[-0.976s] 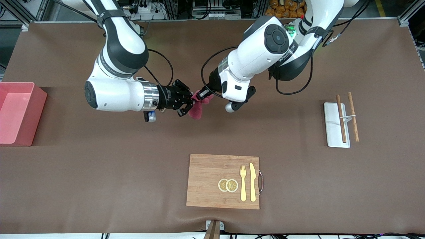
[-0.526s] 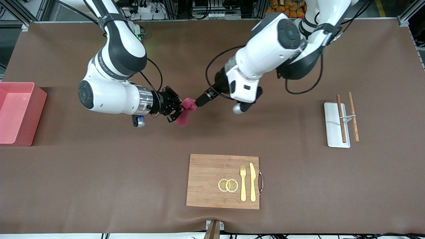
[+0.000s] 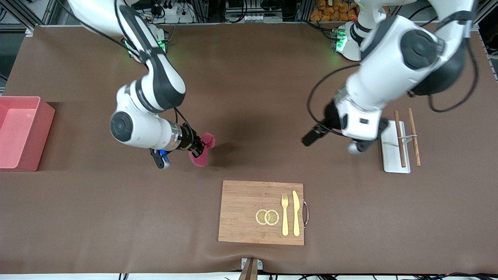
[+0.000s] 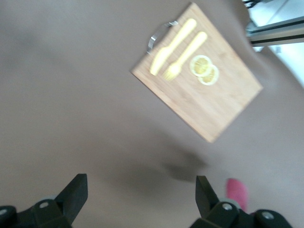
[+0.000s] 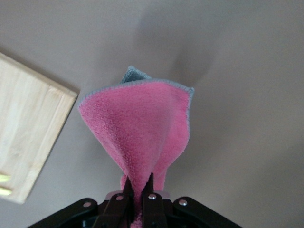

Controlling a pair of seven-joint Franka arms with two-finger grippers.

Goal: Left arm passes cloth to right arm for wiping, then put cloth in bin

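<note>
The magenta-pink cloth (image 3: 204, 152) hangs from my right gripper (image 3: 197, 147), which is shut on its top corner over the bare table, a short way from the wooden cutting board (image 3: 241, 212). In the right wrist view the cloth (image 5: 142, 128) fans out from the closed right gripper (image 5: 139, 187). My left gripper (image 3: 311, 138) is open and holds nothing, up over the table beside the white chopstick rest (image 3: 392, 153). In the left wrist view the left gripper (image 4: 140, 185) has only table between its fingers, and a bit of cloth (image 4: 236, 192) shows off to one side. The salmon-pink bin (image 3: 44, 132) stands at the right arm's end of the table.
The cutting board carries a gold fork (image 3: 285, 214), a gold knife (image 3: 296, 213) and two lemon slices (image 3: 267, 217). Two wooden chopsticks (image 3: 400, 138) lie across the chopstick rest at the left arm's end. The board (image 4: 197, 71) also shows in the left wrist view.
The left gripper opened, let go of the cloth and drew back toward the chopstick rest. The right gripper kept the cloth and carried it closer to the cutting board.
</note>
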